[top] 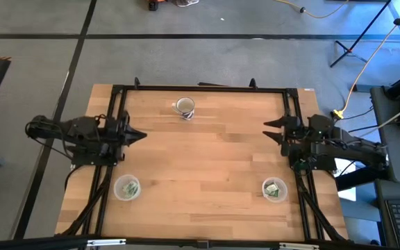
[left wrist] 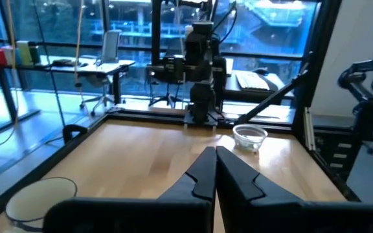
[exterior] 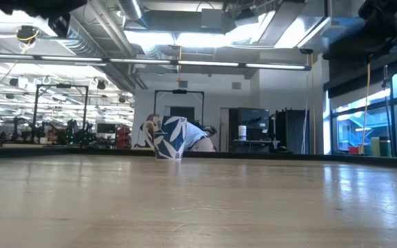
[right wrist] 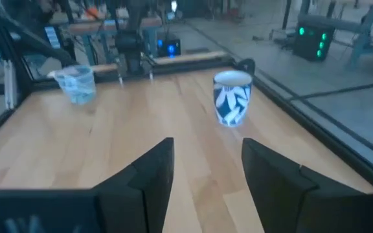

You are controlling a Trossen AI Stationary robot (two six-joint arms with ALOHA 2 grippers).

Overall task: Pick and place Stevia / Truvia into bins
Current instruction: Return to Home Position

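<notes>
Two clear plastic cups serve as the bins. The left bin [top: 127, 187] and the right bin [top: 274, 189] stand on their bases near the table's front edge. Each holds green and white Stevia packets [top: 130, 186], which lie inside the cups. My left gripper [top: 137, 135] hovers at the table's left side, level and shut, with nothing between its fingers [left wrist: 199, 173]. My right gripper [top: 271, 129] hovers at the right side, open and empty, as the right wrist view [right wrist: 206, 169] shows. The left wrist view looks across at the right bin [left wrist: 250, 137]; the right wrist view shows the left bin [right wrist: 78, 84].
A white mug with a blue leaf pattern [top: 185, 106] stands near the table's far edge, seen also in the low view [exterior: 169, 138] and the right wrist view [right wrist: 232, 97]. Black frame rails [top: 200, 88] run along the table's edges. Bare wood [top: 200, 160] lies between the grippers.
</notes>
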